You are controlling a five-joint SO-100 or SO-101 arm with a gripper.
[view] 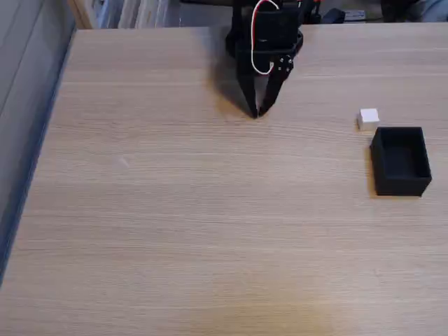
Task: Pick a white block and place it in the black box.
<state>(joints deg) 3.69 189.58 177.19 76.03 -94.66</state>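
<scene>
the white block (368,117) sat just off the black box (400,160) at eleven o'clock near the table's (175,231) right edge, wide bare wood between them and the empty claw (256,113), tips together.

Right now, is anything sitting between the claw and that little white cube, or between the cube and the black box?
Nothing visible is. In the fixed view, bare table lies between the gripper and the cube. The cube sits just off the box, by its upper left corner, with nothing between them. The box looks empty.
</scene>
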